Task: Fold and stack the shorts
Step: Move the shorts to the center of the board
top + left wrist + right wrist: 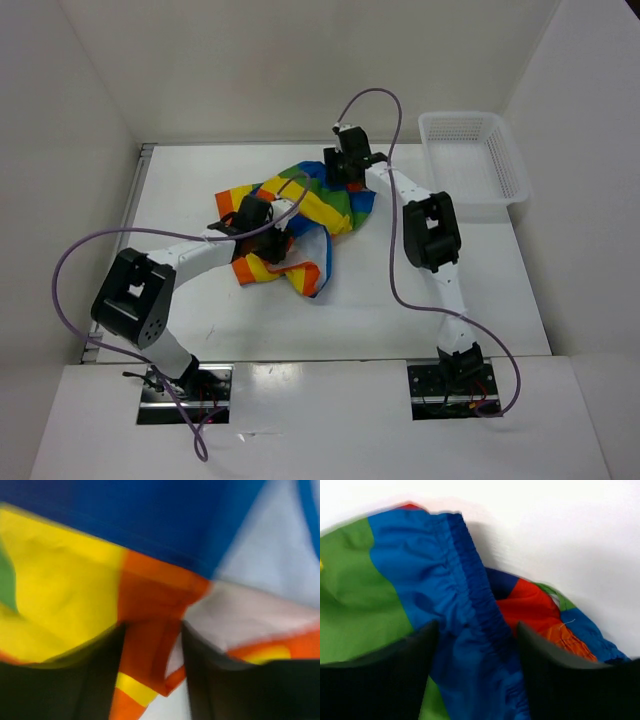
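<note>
Overhead view: the shorts [300,225] lie crumpled on the middle of the table [200,300], stripes jumbled and pale lining showing on the near side. The left gripper [262,225] rests on their left part. In its blurred wrist view the fingers [85,680] stand close together with an orange fold [147,645] filling the gap — not yet pinched. The right gripper [345,168] is down at the far edge, its fingers [385,680] either side of the gathered blue band [475,605] — whether it clamps cannot be told. A white mesh basket [470,150] stands far right, apart from the shorts.

Shorts [445,605] between my right pincer's [477,630] fingers: no print I can read.
Basket [470,150], right of it: no label legible.
</note>
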Available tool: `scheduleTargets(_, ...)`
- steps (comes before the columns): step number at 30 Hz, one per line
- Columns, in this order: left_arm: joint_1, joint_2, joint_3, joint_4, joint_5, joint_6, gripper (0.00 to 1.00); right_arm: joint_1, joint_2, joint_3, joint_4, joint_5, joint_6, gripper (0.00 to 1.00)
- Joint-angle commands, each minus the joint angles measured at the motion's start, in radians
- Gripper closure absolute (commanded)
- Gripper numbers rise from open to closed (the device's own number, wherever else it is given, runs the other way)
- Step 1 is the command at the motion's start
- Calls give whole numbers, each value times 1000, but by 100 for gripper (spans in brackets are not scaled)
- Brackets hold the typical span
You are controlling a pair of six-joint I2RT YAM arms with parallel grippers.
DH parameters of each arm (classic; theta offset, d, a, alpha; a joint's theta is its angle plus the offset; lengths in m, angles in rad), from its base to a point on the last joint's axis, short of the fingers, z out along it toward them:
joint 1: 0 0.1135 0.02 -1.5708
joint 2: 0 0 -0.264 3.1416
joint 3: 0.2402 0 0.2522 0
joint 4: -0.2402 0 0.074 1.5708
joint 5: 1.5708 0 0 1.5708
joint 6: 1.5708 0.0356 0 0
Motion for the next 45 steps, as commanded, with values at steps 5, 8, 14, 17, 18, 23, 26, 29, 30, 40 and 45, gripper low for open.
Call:
scheduleTargets(5, 53, -46, -40, 160, -315, 8, 100, 20, -177, -138, 14, 47, -115, 100)
scheduleTargets(8, 104, -131, -29, 70, -292, 8, 100, 20, -338, -322, -12, 13, -294, 100)
scheduleTargets(14, 265, -331, -72, -85, -139, 8, 94, 87, -740, -686, -340, -287, -684, 54)
scheduleTargets(17, 297, -355, -92, -94, -64, 8, 36, 101, -823, -715, -325, -300, -599, 9)
scheduleTargets(18, 297, -356, -92, -94, -49, 8, 32, 86, -836, -715, -296, -289, -559, 1)
scheduleTargets(23, 297, -294, -40, -73, 18, 8, 20, -57, -770, -614, -84, -298, -281, 1)
scheduleTargets(26, 297, -258, -26, -61, 8, 8, 15, -92, -670, -548, -38, -245, -238, 1)
scheduleTargets(29, 307, -233, 44, -83, 42, 8, 13, -106, -543, -481, -29, -245, -200, 10)
scheduleTargets(30, 307, -221, 79, -123, 63, 8, 13, -120, -514, -469, -19, -245, -177, 12)
scheduleTargets(40, 298, -179, 103, -308, 225, 8, 3, -143, -327, -404, -32, -358, -177, 20)
scheduleTargets(45, 275, -132, 37, -286, 88, 8, 3, -134, -293, -383, -32, -338, -177, 29)
